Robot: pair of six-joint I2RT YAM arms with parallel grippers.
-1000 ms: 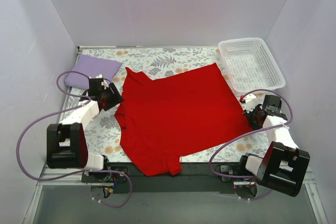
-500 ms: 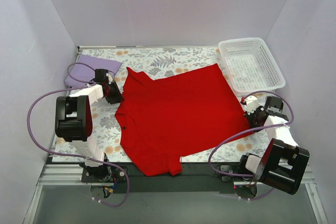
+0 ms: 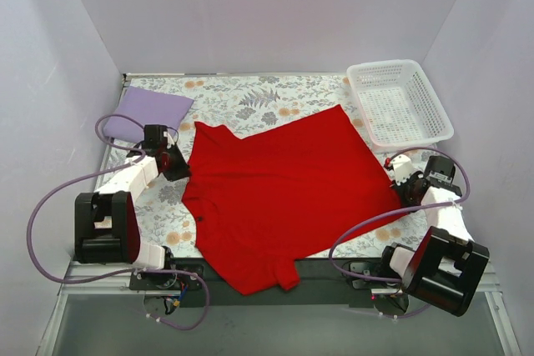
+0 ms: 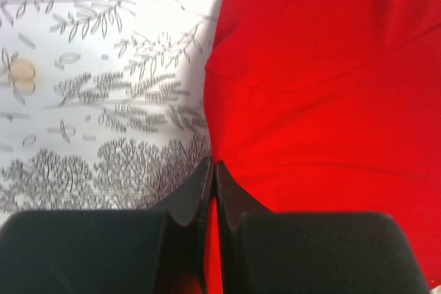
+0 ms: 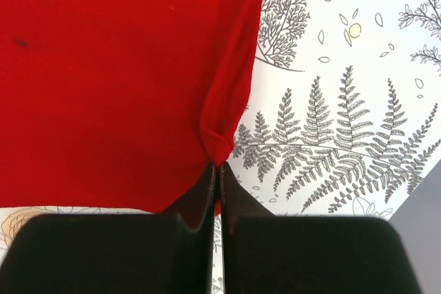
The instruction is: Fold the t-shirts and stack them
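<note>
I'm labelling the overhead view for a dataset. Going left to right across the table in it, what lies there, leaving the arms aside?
lilac t-shirt → red t-shirt → white basket

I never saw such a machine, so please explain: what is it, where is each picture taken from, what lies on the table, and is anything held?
These are two robot arms fixed at the near edge of a flowered table, each ending in a two-finger gripper. One picture looks down from above and behind them. The other two come from cameras on the wrists; the black shapes at the bottom are the fingers. A red t-shirt lies spread in the middle, a lilac t-shirt at the far left corner, a white basket at the far right. The left gripper is shut on the red t-shirt's left edge, the right gripper on its right edge.
</note>
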